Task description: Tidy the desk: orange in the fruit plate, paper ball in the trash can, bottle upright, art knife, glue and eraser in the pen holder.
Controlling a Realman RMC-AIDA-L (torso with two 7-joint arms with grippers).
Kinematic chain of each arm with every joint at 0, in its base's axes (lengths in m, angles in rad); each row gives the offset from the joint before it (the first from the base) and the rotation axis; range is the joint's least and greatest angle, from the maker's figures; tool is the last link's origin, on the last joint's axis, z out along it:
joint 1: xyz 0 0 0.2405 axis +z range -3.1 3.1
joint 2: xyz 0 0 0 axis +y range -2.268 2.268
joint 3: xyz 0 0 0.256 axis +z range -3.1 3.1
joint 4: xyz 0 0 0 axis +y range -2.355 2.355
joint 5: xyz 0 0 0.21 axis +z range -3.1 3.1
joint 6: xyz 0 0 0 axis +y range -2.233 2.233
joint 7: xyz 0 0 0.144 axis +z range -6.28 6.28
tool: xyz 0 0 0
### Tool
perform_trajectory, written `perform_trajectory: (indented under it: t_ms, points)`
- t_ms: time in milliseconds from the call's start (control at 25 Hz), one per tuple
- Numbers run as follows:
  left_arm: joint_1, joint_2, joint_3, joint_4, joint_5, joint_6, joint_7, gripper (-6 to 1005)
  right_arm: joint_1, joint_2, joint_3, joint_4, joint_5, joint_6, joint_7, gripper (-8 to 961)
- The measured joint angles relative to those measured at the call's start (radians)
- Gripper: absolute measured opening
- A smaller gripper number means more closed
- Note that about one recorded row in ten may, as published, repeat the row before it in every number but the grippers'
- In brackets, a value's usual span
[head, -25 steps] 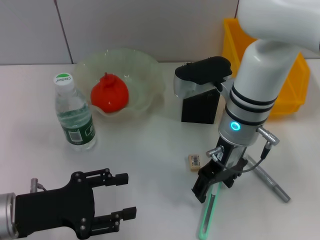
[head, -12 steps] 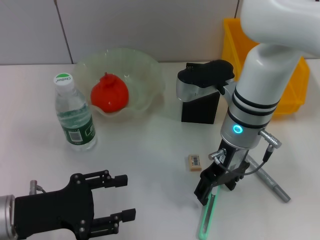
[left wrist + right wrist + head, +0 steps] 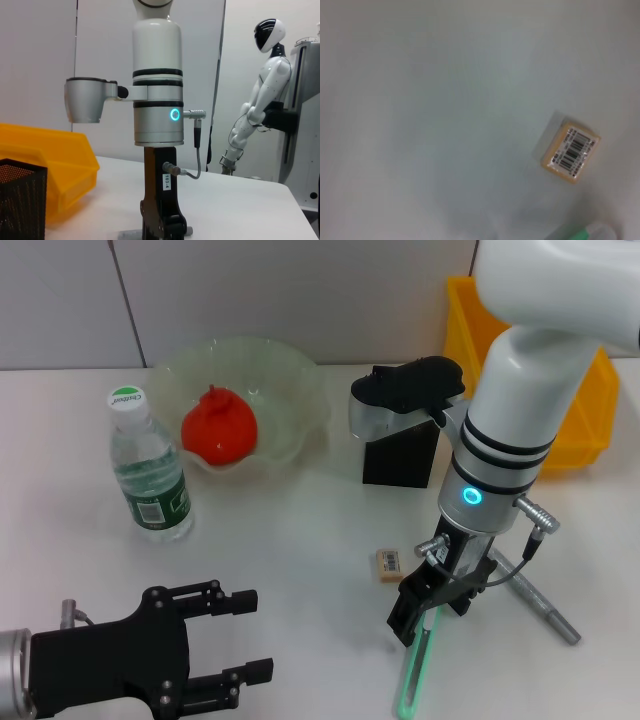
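We read a barcode on the eraser [image 3: 389, 564] lying on the table [image 3: 300, 570]. Our right gripper [image 3: 412, 617] points down beside it, jaws wide open and empty; left gripper [image 3: 235, 640] released.

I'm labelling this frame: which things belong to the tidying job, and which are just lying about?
Job: orange in plate; upright bottle; eraser; pen holder; trash can; green knife under right gripper.

Lying about: silver pen; humanoid figure.

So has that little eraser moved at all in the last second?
No. The eraser lies at the same spot on the table, in front of the pen holder.
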Motion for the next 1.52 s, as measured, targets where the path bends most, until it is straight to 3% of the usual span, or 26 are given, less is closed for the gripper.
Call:
perform_trajectory:
  t_ms: [400, 1360, 1520]
  points:
    - [-0.001, 0.0, -0.003, 0.0, -0.001, 0.001, 0.0, 674, 0.009, 0.0, -0.07, 0.006, 0.064, 0.002, 0.0, 788]
    - [0.004, 0.001, 0.001, 0.004, 0.0, 0.001, 0.003, 674, 0.003, 0.0, -0.076, 0.006, 0.078, 0.011, -0.002, 660]
    - [0.004, 0.001, 0.002, 0.008, 0.0, 0.002, 0.003, 675, 0.008, 0.0, -0.093, 0.008, 0.078, 0.007, -0.002, 589]
